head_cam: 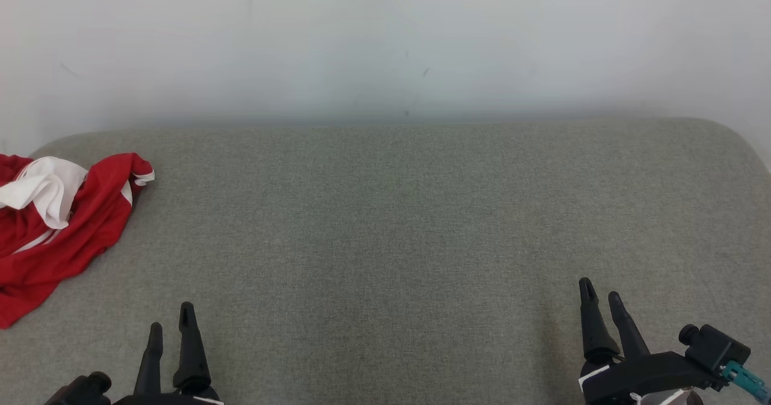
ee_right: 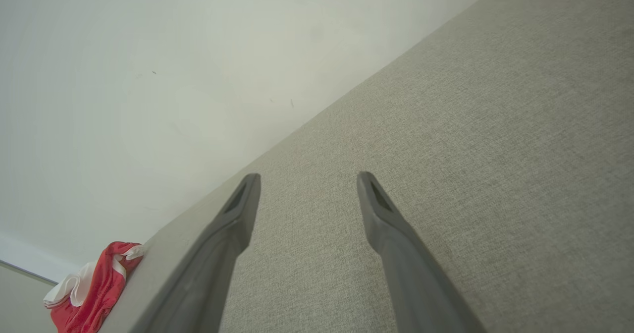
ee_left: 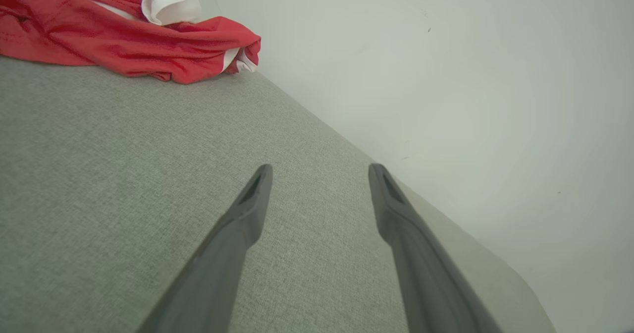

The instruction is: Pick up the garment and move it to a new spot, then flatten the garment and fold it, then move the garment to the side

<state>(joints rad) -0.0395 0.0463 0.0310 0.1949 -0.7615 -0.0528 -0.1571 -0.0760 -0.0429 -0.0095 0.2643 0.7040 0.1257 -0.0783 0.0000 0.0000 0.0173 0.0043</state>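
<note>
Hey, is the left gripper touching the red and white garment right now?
Apart. In the head view, the left gripper sits at the bottom edge, with a stretch of bare grey surface between it and the garment.

- I see the garment (head_cam: 66,230), red with white panels, crumpled in a loose heap.
- It lies at the far left of the grey cushion (head_cam: 385,212), near the back edge, partly cut off by my head view's left border.
</note>
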